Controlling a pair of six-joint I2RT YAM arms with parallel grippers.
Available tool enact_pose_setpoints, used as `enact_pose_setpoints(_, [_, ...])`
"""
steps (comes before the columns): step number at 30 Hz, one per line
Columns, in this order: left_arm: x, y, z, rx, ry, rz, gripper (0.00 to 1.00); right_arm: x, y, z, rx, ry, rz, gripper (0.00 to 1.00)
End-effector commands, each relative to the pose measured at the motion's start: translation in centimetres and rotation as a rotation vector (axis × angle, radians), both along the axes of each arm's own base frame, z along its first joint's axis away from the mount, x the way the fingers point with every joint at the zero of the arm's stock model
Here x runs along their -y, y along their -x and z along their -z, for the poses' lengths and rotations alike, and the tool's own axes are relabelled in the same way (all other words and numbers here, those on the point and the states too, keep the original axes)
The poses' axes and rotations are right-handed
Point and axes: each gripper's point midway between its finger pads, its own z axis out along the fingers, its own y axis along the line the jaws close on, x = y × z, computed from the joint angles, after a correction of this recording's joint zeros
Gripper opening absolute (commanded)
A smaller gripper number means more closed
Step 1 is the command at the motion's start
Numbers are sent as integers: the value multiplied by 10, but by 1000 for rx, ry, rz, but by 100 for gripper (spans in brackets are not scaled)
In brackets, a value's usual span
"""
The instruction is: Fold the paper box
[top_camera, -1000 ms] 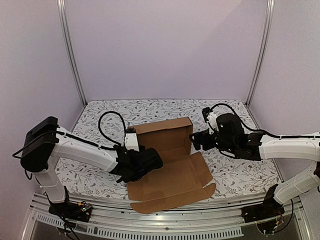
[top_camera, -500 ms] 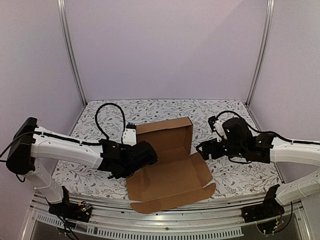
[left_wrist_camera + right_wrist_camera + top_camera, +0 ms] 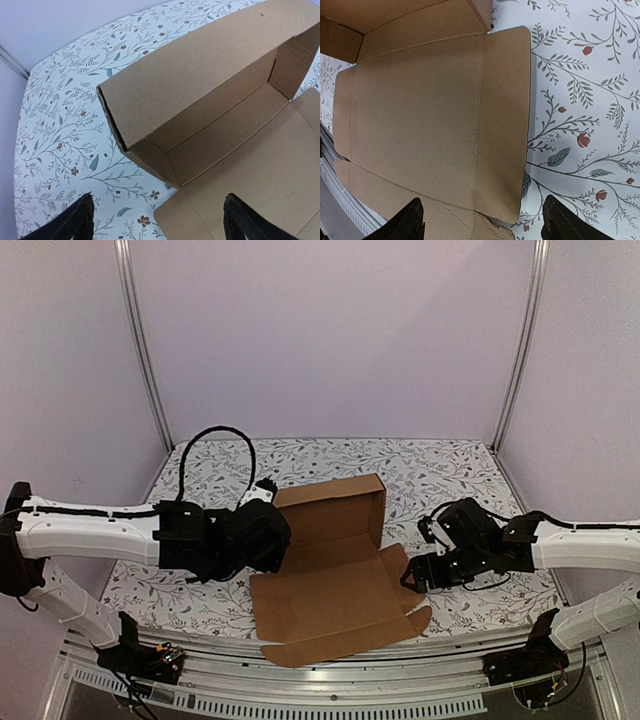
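Raised paper box (image 3: 335, 585) walls block centre

The paper box (image 3: 200, 90) sits on the floral desk (image 3: 65, 115), its tray walls upright and lid panel flat; the jaws stand wide apart, holding nothing.

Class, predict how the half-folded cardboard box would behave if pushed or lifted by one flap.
Probably light: the paper box is thin, empty cardboard, so a push likely slides it over the table. Lifted by its flat side flap, it would likely hinge at the crease, not rise stiffly.
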Motion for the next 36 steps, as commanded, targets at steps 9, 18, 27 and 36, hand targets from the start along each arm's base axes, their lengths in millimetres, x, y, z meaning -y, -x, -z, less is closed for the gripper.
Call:
enact_pose_setpoints(9, [-20, -1, -74, 123, -13, 73, 88, 3, 4, 41, -173, -55, 49, 63])
enact_pose_setpoints(18, [-37, -5, -83, 150, 32, 42, 88, -1, 2, 48, -195, -79, 55, 38])
enact_pose_setpoints(27, [-42, -5, -78, 145, 47, 24, 88, -1, -5, 41, -171, -89, 60, 19])
enact_pose_setpoints(36, [-50, -5, -85, 170, 49, 2, 88, -3, -13, 16, -117, -61, 8, 0])
